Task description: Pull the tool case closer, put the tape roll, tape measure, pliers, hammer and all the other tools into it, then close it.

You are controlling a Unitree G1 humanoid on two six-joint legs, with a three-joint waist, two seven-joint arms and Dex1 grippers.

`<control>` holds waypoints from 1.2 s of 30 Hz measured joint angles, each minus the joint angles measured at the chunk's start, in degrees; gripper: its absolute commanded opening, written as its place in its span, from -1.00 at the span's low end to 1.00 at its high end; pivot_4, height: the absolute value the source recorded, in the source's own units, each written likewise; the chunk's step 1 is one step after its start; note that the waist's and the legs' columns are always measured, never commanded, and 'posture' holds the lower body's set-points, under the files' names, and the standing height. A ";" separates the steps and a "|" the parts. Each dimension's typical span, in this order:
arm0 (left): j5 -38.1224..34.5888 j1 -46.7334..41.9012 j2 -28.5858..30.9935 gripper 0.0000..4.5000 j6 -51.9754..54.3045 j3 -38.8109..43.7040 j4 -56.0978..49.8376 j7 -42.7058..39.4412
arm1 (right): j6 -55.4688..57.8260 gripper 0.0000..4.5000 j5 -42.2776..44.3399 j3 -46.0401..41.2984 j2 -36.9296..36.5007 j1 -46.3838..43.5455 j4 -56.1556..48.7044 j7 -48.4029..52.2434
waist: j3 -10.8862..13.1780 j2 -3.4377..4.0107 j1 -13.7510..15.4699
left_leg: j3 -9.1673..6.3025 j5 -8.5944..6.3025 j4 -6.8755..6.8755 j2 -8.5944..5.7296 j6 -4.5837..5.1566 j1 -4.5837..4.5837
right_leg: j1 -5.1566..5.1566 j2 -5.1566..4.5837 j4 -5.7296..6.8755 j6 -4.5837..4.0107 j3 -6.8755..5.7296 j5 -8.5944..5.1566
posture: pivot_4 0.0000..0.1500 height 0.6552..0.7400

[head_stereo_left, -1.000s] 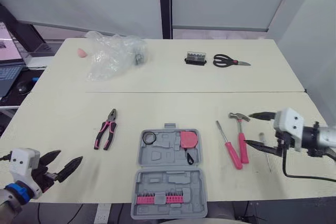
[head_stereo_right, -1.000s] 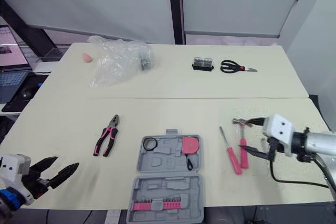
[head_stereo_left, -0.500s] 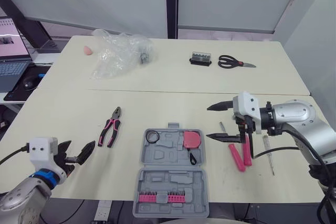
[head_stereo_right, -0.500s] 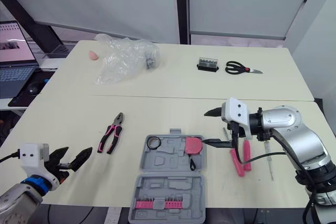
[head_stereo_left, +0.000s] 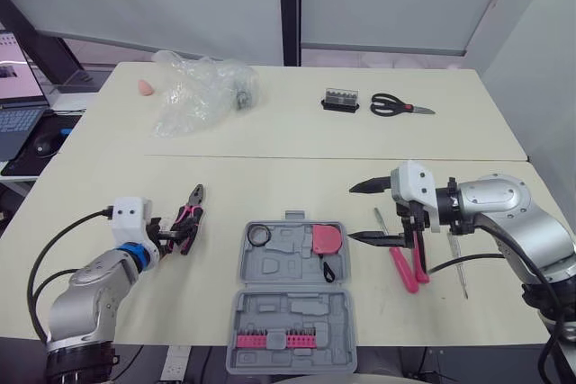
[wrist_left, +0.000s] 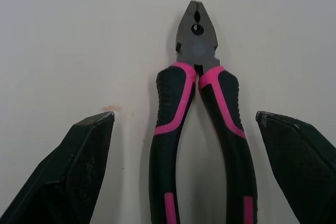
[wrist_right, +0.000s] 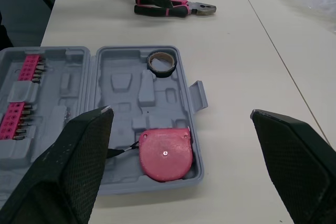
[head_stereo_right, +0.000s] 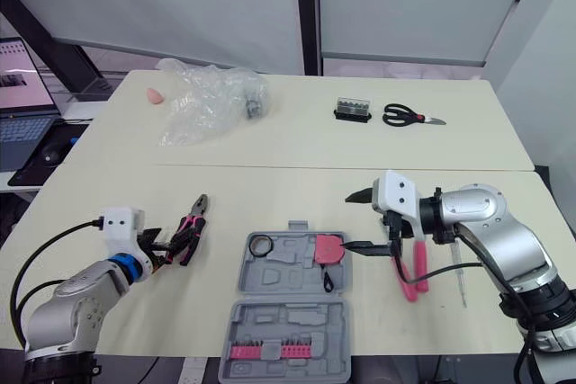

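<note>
A: What's being carried by the table (head_stereo_left: 270, 146)?
B: Front half: open grey tool case (head_stereo_left: 288, 312) nr the edge; pliers (head_stereo_left: 186, 218) being borne on its left; pink screwdriver (head_stereo_left: 402, 272), hammer (head_stereo_left: 420, 263) & thin screwdriver (head_stereo_left: 462, 281) on its right.
A: Back half?
B: Crumpled plastic bag (head_stereo_left: 193, 92) & small pink obj (head_stereo_left: 143, 88) being held at left; black bit box (head_stereo_left: 340, 101) & scissors (head_stereo_left: 396, 105) at right.

Brought the left gripper (head_stereo_left: 174, 232) up from the table's (head_stereo_left: 270, 177) near edge to the pliers (wrist_left: 178, 103), fingers (wrist_left: 79, 171) spread either side, and swung the right gripper (head_stereo_left: 352, 213) from the hammer (head_stereo_left: 416, 254) to beside the case (head_stereo_left: 247, 263).
</note>
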 measured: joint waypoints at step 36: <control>8.82 -6.61 0.18 0.16 -2.71 -4.89 7.60 -1.77 | -5.70 1.00 -1.78 -0.14 2.71 1.00 0.03 -1.45 | -0.15 0.31 0.05 | 0.03 0.00 0.04 -0.06 0.00 0.04 | 0.04 -0.05 0.05 0.01 0.03 0.00 | 1.00 1.00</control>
